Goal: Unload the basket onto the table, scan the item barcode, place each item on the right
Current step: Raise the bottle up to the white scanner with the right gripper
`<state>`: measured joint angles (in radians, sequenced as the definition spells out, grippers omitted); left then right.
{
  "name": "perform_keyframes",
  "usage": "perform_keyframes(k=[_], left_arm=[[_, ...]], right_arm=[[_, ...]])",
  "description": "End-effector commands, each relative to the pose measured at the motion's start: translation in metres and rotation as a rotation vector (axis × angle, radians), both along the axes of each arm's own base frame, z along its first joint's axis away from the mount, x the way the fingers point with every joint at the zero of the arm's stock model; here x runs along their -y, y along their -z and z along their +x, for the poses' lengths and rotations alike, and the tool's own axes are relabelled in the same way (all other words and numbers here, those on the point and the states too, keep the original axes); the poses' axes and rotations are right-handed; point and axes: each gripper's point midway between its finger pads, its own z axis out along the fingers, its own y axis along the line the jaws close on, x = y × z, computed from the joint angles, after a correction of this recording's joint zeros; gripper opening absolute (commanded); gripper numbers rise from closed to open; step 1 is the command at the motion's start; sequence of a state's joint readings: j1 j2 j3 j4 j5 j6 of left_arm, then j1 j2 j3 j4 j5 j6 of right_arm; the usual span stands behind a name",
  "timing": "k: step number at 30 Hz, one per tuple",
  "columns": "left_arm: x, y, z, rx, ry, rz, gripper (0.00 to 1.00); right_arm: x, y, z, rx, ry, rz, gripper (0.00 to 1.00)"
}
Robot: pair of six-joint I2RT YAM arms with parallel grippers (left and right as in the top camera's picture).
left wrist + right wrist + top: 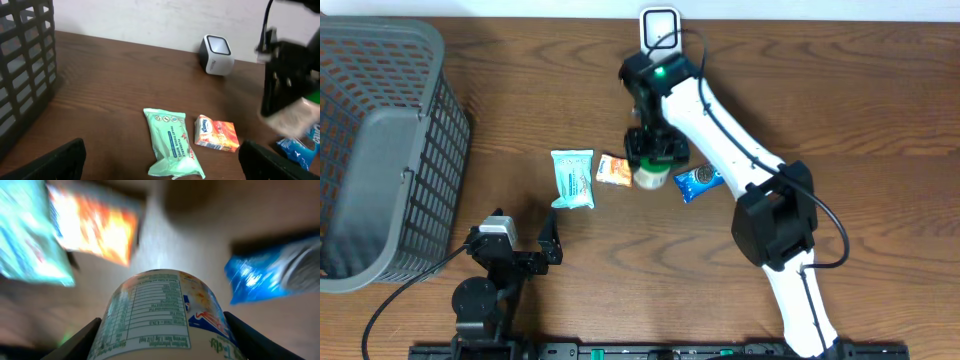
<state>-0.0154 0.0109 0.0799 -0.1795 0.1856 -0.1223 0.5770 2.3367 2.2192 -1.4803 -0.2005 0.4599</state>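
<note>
My right gripper (654, 158) is shut on a white cup-shaped container (651, 177) and holds it just above the table, among the packets. The right wrist view shows the container (160, 310) with its nutrition label between my right gripper's (165, 345) dark fingers. No barcode shows on this side. The white barcode scanner (660, 25) stands at the table's far edge, behind the right arm; it also appears in the left wrist view (217, 54). My left gripper (548, 250) rests open near the front edge, empty, its fingers (60, 162) wide apart.
A pale green wipes pack (572, 178) and an orange packet (614, 170) lie left of the container. A blue snack packet (698, 182) lies to its right. A grey mesh basket (380, 150) fills the left side of the table.
</note>
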Motion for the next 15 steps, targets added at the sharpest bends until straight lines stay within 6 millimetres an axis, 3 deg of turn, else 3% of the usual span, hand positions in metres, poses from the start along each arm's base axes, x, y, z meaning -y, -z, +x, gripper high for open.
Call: perform_keyframes(k=[1,7,11,15], left_arm=[[0.002,0.012,-0.002,-0.035,0.017,0.017,0.98],[0.002,0.012,-0.002,-0.035,0.017,0.017,0.98],[0.002,0.012,-0.002,-0.035,0.017,0.017,0.98],[0.002,0.012,-0.002,-0.035,0.017,0.017,0.98]], right_arm=[[0.016,-0.025,0.049,0.192,0.045,-0.011,0.33],[0.030,-0.046,0.131,0.556,0.126,-0.092,0.39],[0.032,-0.065,0.168,0.742,0.179,-0.118,0.39],[0.019,-0.091,0.199,0.910,0.133,-0.075,0.41]])
